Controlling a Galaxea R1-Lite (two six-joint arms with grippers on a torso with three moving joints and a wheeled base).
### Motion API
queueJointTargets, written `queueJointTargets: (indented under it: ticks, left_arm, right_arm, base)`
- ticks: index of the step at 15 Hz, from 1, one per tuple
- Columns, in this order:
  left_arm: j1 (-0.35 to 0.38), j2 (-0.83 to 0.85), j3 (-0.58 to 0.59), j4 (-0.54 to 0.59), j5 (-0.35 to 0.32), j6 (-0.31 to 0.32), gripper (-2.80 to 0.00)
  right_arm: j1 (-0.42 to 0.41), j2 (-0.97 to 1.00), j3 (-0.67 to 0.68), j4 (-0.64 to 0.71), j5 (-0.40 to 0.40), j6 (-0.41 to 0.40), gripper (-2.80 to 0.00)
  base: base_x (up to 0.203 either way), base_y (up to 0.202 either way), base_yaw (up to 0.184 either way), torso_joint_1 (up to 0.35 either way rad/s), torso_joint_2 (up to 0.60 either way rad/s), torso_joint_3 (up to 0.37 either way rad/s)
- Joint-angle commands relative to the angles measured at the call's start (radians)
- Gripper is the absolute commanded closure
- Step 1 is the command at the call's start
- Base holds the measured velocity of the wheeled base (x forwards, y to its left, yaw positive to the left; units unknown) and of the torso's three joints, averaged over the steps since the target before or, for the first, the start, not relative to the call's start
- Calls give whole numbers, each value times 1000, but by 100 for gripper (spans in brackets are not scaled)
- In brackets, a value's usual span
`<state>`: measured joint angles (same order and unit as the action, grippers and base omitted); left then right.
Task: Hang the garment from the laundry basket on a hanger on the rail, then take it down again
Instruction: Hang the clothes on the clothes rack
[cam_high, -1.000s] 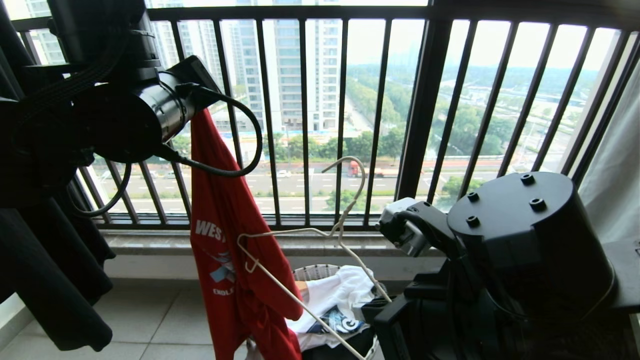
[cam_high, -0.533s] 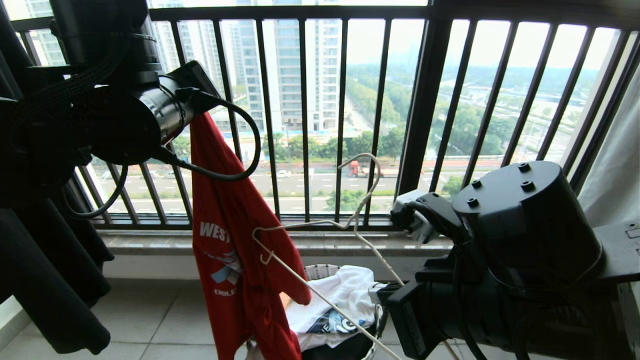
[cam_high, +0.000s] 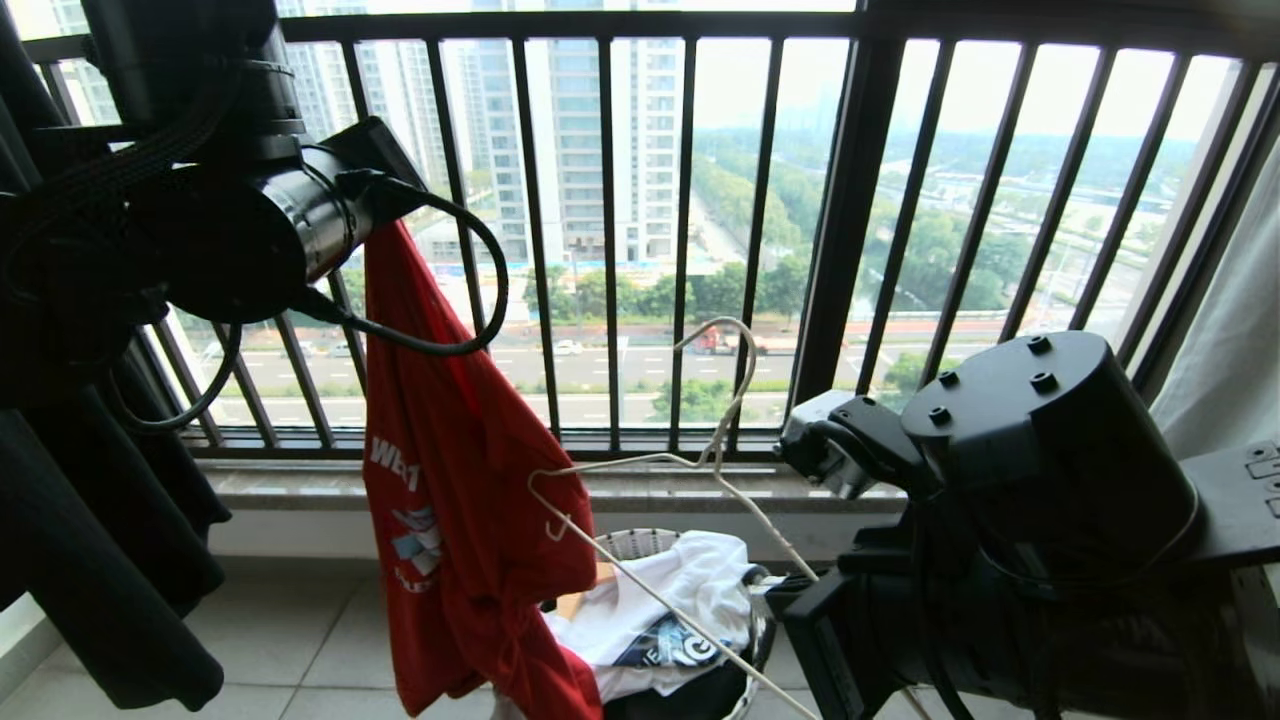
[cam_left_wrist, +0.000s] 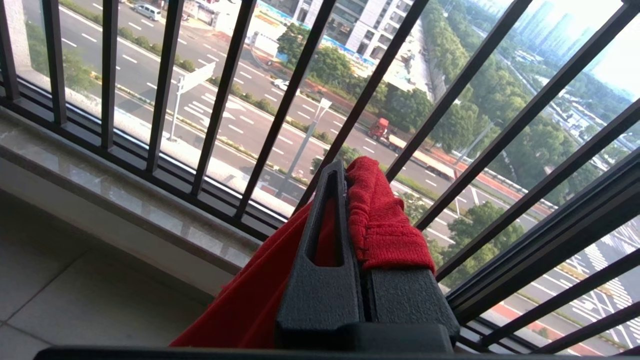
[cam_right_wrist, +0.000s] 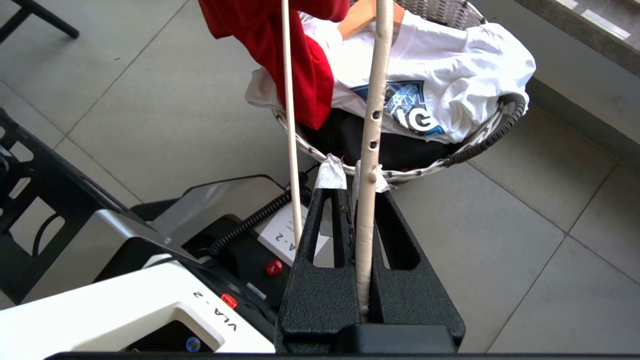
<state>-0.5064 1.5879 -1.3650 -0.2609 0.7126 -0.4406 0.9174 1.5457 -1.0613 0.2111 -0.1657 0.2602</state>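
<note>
The left tool (cam_left_wrist: 350, 200) pinches the red shirt (cam_high: 450, 480) by an edge, dangling over the basket (cam_right_wrist: 500, 130). The right tool (cam_right_wrist: 357, 182) clamps the hanger (cam_high: 700, 465) beside it. Dressing stage: next, thread a hanger shoulder into the neck opening.

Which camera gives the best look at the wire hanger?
The head view: the hanger shows whole, from hook to shoulders, beside the red T-shirt. The right wrist view shows only two wire sections, one clamped in the right end effector. The left wrist view shows none.
</note>
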Motion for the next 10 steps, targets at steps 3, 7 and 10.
queueJointTargets:
  ticks: [3,7,10]
  left_arm:
    - [-9,4,7,56,-2,1,0]
    - [-9,7,4,222,-109,1,0]
    - [-9,12,-2,319,-153,2,0]
  right_arm:
    - [-38,1,-2,-35,-47,-5,0]
    - [-72,0,-2,-35,-74,-34,0]
    - [-91,-7,-2,-35,-80,-54,0]
  base:
    - [0,0,0,0,0,0]
    - [0,0,0,0,0,0]
    - [0,0,0,0,0,0]
